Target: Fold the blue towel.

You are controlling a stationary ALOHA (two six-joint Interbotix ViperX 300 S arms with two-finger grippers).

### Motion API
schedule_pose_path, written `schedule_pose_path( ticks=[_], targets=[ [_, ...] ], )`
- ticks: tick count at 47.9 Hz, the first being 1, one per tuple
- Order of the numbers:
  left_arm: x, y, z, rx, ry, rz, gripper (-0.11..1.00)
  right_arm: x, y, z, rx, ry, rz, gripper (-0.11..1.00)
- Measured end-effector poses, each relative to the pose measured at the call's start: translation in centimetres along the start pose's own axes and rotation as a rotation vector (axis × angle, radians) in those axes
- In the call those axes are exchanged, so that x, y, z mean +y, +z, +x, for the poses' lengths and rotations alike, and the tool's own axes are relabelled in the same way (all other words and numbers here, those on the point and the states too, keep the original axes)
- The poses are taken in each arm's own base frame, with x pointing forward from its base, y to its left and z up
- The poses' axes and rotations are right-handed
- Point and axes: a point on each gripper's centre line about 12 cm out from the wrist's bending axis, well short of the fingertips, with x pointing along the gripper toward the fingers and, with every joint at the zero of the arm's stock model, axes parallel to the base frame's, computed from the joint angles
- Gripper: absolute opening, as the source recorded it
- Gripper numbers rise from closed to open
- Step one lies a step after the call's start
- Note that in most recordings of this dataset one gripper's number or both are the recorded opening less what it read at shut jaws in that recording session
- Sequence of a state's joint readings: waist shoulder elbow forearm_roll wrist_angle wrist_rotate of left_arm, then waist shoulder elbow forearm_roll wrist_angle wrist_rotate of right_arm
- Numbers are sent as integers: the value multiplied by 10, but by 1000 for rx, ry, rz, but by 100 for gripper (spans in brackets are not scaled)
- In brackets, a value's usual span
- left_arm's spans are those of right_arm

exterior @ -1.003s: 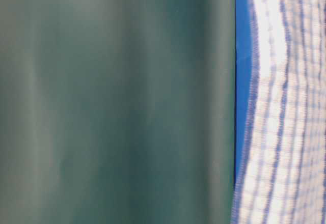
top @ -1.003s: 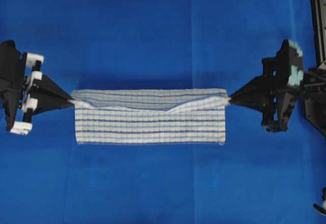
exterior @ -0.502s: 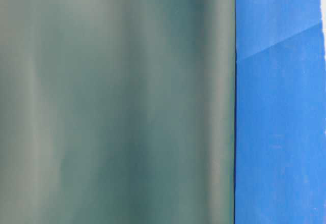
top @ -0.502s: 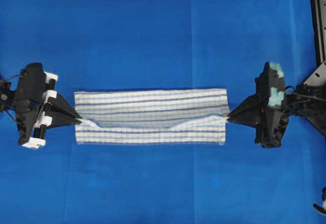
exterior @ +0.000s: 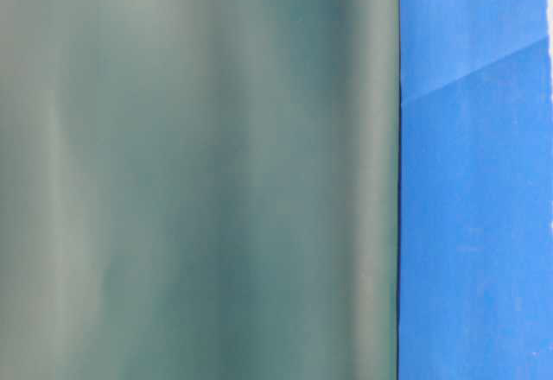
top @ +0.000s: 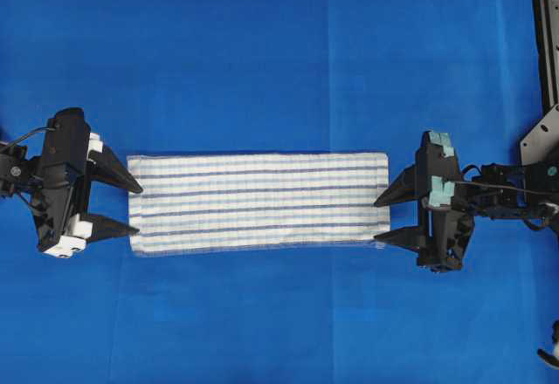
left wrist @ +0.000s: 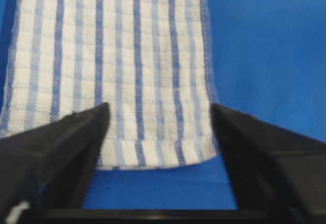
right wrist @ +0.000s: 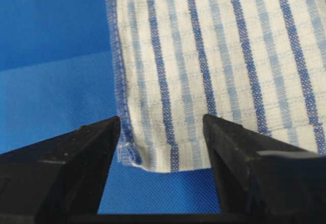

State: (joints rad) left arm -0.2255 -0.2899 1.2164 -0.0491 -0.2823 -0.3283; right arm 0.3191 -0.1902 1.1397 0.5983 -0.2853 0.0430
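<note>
One blue-striped white towel lies flat between two spread-open end effectors, left and right, neither gripping it.

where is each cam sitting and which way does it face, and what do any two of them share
Overhead exterior: above the table covering, looking straight down; shows the blue-striped white towel lying flat between the open left gripper and open right gripper.
Table-level exterior: low, mostly blocked by a blurred grey-green surface; only blue covering shows, nothing of the robot.
Left wrist-mounted: on the left arm, facing the towel's short end between its fingers.
Right wrist-mounted: on the right arm, facing the other end between its fingers.
Shared: both wrist views show the towel.
</note>
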Motion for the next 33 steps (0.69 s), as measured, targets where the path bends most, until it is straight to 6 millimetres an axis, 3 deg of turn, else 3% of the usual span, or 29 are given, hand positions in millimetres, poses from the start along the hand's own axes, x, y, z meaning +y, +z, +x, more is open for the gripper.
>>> schedule_pose_path(
  ticks=[3,10,15,25,33],
  targets=[
    [0,-1,-1,12,4,0,90,2,4,-4,-12,13,-6,92],
    [-2,3,-7,15,3,4,82,9,14,-17,-57,57,-45,92],
    [-1,14,-14,-16,3,-2,82,10,25,-29,-105,78,-85,92],
    [8,39,-35,-123,28,-26,81,-10,44,-45,-194,30,-114,92],
    [29,39,-36,-97,108,-62,81,-33,52,-45,-197,-46,-85,92]
  ],
)
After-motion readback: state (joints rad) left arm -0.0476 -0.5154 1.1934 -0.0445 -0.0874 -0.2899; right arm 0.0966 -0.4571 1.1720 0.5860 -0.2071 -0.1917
